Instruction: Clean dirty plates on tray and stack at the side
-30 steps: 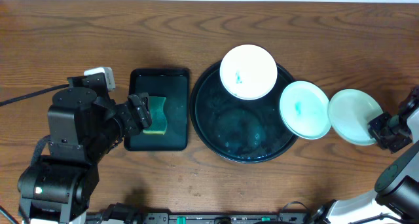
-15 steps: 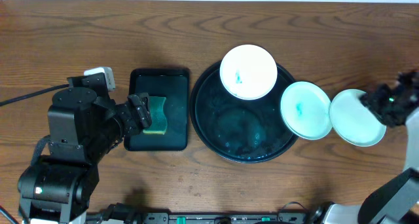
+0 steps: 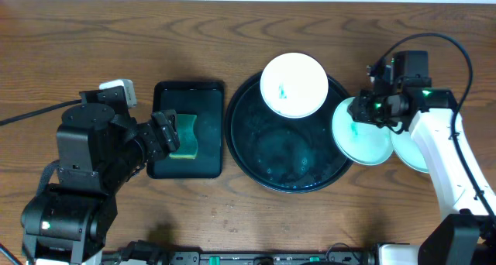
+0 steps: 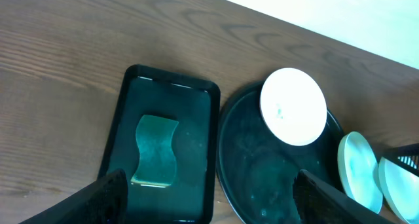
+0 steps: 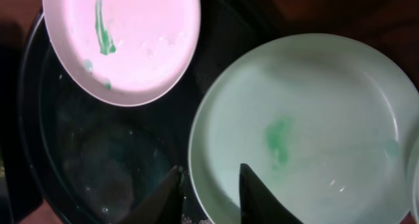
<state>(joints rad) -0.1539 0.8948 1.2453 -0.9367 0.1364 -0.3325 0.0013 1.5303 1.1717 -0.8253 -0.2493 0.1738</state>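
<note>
The right gripper (image 5: 208,199) hangs over the tray's (image 3: 283,153) right rim with its jaws apart, holding nothing. The edge of the pale green plate (image 5: 308,132) sits below its fingers (image 5: 163,198). I think it should go down slowly, pinch only that rim, and lift the plate flat. This plate leans on the tray's right rim and has a green smear in its middle. The left gripper (image 4: 209,181), left of the tray, is wide apart too.
</note>
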